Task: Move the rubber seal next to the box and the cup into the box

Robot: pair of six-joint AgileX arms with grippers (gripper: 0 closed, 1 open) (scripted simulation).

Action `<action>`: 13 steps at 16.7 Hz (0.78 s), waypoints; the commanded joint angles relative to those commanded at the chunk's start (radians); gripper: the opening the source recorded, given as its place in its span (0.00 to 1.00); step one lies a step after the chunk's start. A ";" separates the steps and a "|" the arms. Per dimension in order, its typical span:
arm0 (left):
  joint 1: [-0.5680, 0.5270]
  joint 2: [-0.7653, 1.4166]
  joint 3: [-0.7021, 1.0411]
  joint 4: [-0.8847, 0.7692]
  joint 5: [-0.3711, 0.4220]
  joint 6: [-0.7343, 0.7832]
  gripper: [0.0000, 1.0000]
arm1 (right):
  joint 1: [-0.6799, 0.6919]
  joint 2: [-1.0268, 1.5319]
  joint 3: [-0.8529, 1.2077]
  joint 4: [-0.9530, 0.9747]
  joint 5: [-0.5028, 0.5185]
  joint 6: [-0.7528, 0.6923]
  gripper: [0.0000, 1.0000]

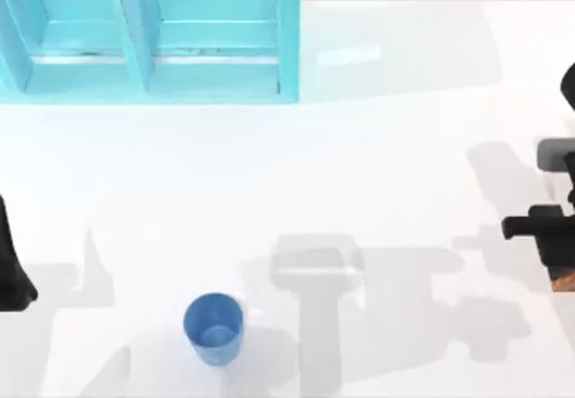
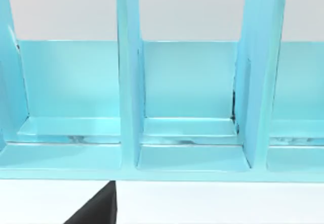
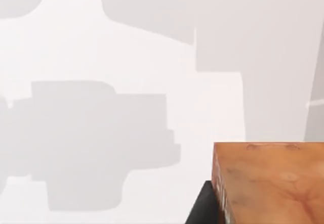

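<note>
Top view had the cup (image 1: pixel 214 327) upright on the counter (image 1: pixel 377 146) near its front edge, well apart from the box (image 1: pixel 148 34). At the right edge, the right pincer (image 1: pixel 559 259) met the rubber seal (image 1: pixel 563 281); its grip I cannot tell. Left arm sat at the left edge.

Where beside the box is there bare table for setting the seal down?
The white table lies bare right of the box and along its front, down to the cup near the front edge. The rubber seal sits at the far right edge by the right arm; the left arm is parked at the left edge.
</note>
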 joint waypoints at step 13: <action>0.000 0.000 0.000 0.000 0.000 0.000 1.00 | 0.000 0.000 0.000 0.000 0.000 0.000 1.00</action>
